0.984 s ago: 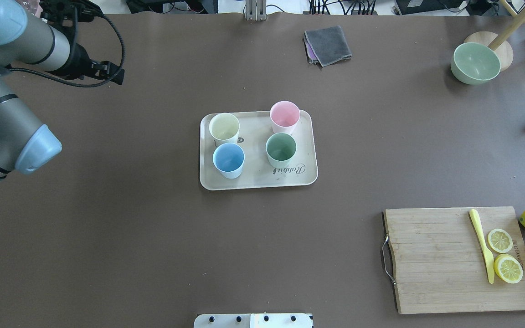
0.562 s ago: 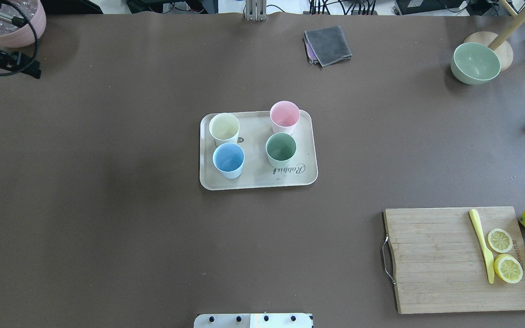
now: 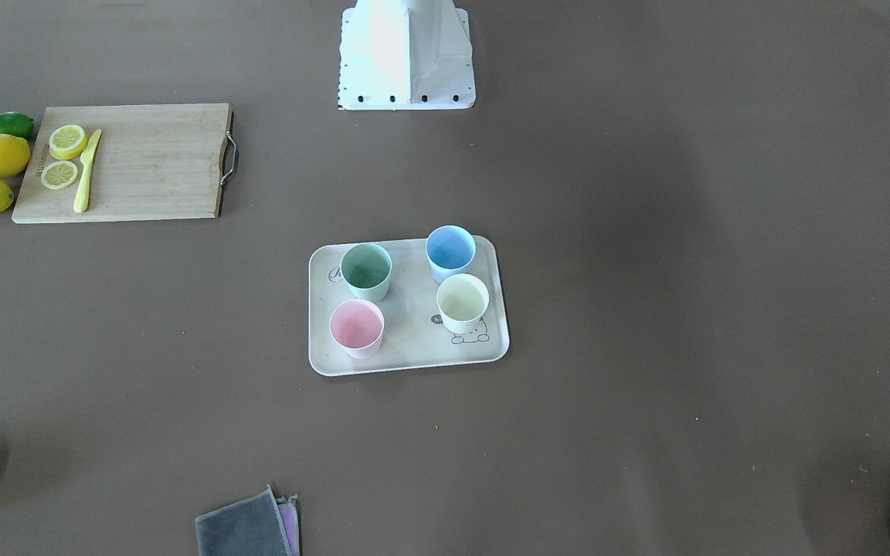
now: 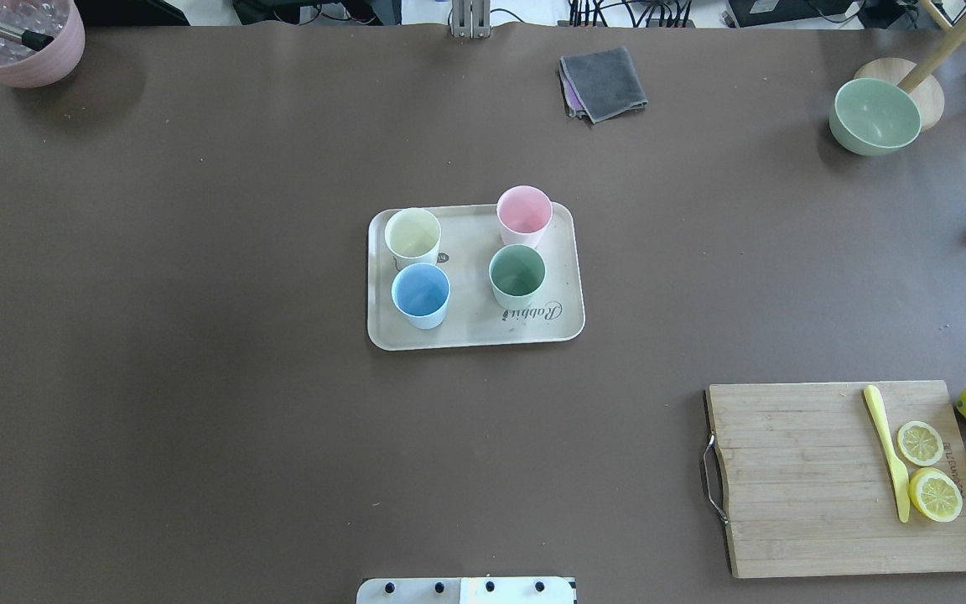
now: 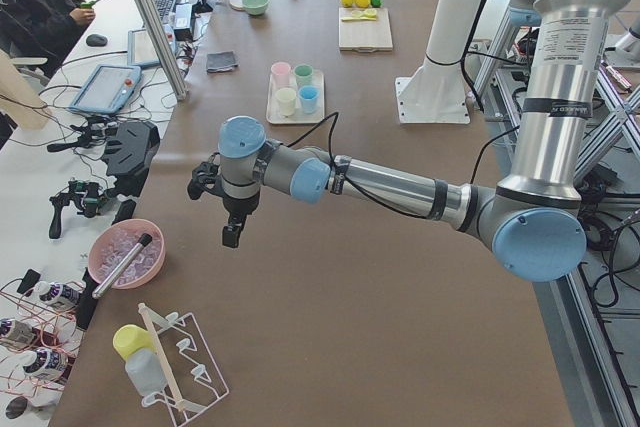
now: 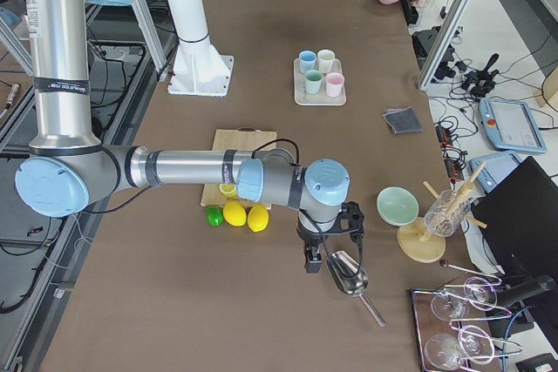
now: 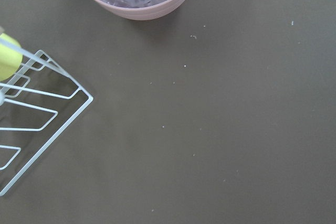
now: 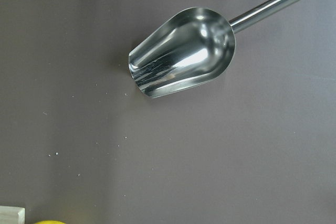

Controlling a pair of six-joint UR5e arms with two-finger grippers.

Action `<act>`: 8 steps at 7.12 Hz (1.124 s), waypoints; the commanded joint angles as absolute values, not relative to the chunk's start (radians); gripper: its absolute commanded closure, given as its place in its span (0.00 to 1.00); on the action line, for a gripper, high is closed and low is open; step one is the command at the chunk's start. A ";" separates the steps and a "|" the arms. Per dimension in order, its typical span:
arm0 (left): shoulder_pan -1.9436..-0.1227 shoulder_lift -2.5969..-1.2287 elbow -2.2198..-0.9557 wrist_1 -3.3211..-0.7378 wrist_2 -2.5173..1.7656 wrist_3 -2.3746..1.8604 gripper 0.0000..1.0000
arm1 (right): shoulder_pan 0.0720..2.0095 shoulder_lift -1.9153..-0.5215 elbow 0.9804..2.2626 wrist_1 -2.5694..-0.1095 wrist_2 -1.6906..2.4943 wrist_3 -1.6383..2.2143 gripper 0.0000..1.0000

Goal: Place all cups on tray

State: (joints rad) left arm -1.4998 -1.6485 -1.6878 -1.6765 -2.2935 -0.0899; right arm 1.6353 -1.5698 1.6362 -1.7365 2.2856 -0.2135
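Observation:
The cream-beige tray (image 4: pixel 470 329) sits mid-table, and all four cups stand upright on it: cream-white (image 4: pixel 412 235), light blue (image 4: pixel 421 294), pink (image 4: pixel 524 211) and sage green (image 4: pixel 517 273). The front-facing view shows the same tray (image 3: pixel 414 351) and cups. My left gripper (image 5: pixel 231 237) hangs over bare table far from the tray, near the pink pot. My right gripper (image 6: pixel 312 260) hangs at the other end, by a metal scoop. Both show only in the side views, and they are wide open.
A mauve-pink pot of ice (image 4: pixel 18 42) stands back left beside a wire rack (image 7: pixel 31 108). A grey cloth (image 4: pixel 603 82) and a green bowl (image 4: pixel 875 115) lie at the back. A cutting board (image 4: pixel 802 478) with lemon slices is front right, and a scoop (image 8: pixel 184 51) lies near it.
My left arm has drawn back to the left and out of the overhead view, uncovering the pink pot. The tray and cups have not moved.

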 commanded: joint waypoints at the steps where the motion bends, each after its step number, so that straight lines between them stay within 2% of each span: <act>1: -1.539 -1.539 -1.713 -1.654 -2.325 -0.052 0.02 | 1.605 -1.554 1.637 -1.736 2.286 -0.204 0.00; 8: -1.539 -1.523 -1.710 -1.652 -2.319 -0.055 0.02 | 1.592 -1.532 1.638 -1.736 2.283 -0.187 0.00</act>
